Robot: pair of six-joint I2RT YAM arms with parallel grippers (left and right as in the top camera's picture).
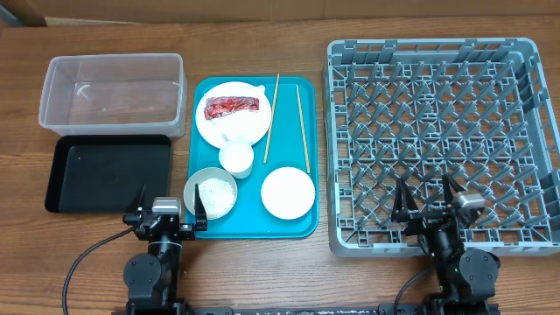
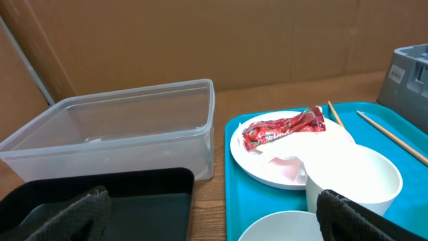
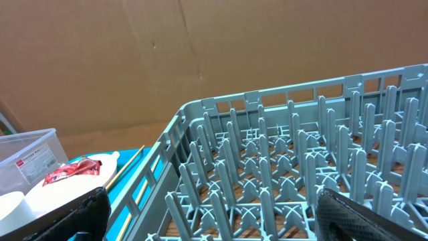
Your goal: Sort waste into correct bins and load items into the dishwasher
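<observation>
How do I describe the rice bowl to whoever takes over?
Find the teal tray mid-table. The rice bowl sits in its corner nearest the robot, on its left. Unlike the white bowl beside it, it has grainy white contents.

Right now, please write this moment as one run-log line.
left gripper: open, empty | right gripper: open, empty | red wrapper: on white plate | chopsticks: on teal tray | dish rack: nothing loaded

Both arms (image 1: 150,273) matte black w/ round joint housings. Silver-grey cam block (image 1: 468,200) atop each wrist. Left gripper (image 1: 169,208) & right gripper (image 1: 427,199): black tapered fingers (image 2: 67,214), rough-textured. Thin black cables (image 1: 87,258) curl off bases
</observation>
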